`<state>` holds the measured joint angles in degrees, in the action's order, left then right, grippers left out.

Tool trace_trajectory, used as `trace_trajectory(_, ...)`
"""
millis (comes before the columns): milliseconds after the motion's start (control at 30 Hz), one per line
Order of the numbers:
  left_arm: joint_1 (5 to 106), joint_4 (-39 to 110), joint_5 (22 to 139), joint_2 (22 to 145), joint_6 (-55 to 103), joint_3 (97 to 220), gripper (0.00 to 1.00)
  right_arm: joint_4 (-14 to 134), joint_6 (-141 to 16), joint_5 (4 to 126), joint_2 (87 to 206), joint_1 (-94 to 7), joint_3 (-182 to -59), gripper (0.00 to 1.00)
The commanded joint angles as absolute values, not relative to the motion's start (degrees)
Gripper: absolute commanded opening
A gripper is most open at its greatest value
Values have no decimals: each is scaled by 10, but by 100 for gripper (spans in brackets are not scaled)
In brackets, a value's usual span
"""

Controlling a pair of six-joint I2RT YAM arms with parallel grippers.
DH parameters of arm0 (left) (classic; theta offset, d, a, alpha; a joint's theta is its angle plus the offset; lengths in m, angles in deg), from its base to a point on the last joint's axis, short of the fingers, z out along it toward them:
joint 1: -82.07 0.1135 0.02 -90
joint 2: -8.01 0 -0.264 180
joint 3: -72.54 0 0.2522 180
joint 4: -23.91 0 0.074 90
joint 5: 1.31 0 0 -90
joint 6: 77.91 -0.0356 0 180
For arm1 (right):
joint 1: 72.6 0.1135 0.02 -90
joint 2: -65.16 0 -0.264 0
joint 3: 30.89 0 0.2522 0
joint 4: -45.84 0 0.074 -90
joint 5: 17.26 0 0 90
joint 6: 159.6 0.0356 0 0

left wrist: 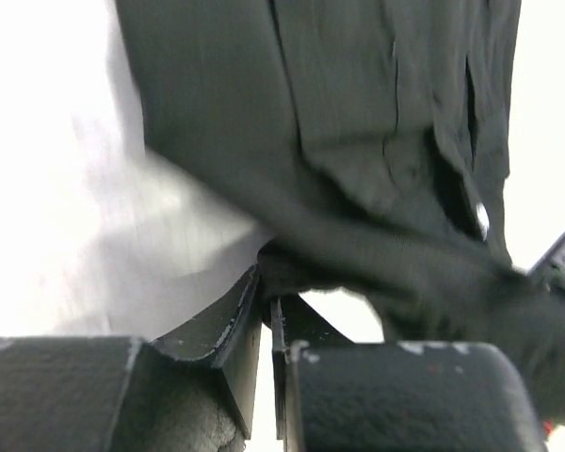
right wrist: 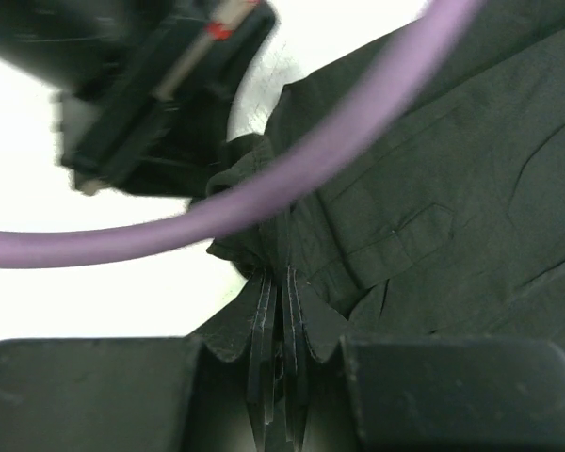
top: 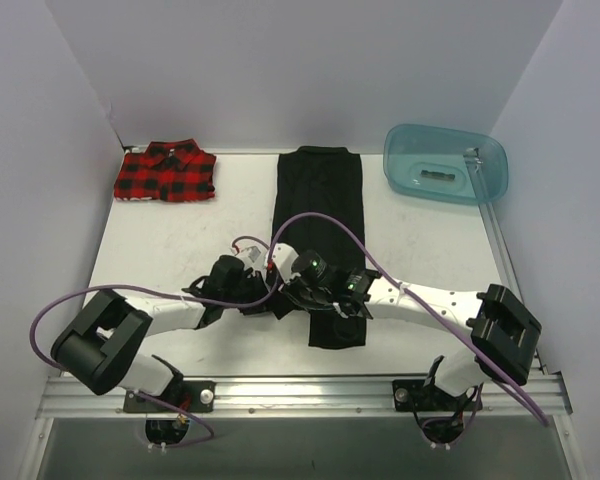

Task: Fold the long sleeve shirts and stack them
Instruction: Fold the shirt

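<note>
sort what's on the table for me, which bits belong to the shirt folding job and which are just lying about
For the job:
- black shirt, laid out long, pinched by the left hand and the right hand
- red plaid shirt, already folded, far left corner

Just lying about:
- teal tub, far right corner

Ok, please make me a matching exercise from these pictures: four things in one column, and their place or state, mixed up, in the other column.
Column 1
1. plaid shirt
2. black shirt
3. tub
4. right gripper

Column 2
A. far right corner
B. jaws shut, pinching dark cloth
C. far left corner, folded small
D. middle, laid out long

Pairs: 1-C, 2-D, 3-A, 4-B
</note>
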<state>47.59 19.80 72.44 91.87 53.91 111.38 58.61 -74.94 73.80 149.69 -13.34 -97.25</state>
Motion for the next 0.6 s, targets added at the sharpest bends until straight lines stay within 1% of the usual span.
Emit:
trace_trajectory(0,467,294,687,858,574,1113,16,593,-743,745,1471,-137,-993,0)
trace_trajectory(100,459,375,709,757,598,1102,18,608,-743,739,1473,-135,-995,0)
trace_trajectory(233,448,451,716,663,624,1085,22,615,-740,733,1479,-130,-995,1)
trace_trajectory(300,443,475,709,637,633,1079,24,624,-736,706,1478,-125,-998,5)
trace_trajectory(400,429,477,697,604,653,1062,24,629,-729,698,1480,-110,-998,6)
trace_trajectory(433,429,487,705,595,652,1060,24,629,-725,700,1482,-106,-997,5)
trace_trajectory(467,429,507,736,592,652,1056,25,624,-724,702,1483,-106,-995,5)
trace_trajectory(500,430,507,751,588,643,1055,30,622,-723,706,1484,-106,-991,5)
trace_trajectory(533,429,503,768,586,636,1053,42,619,-723,716,1486,-107,-990,5)
trace_trajectory(567,430,493,806,586,627,1053,46,616,-723,717,1487,-107,-988,4)
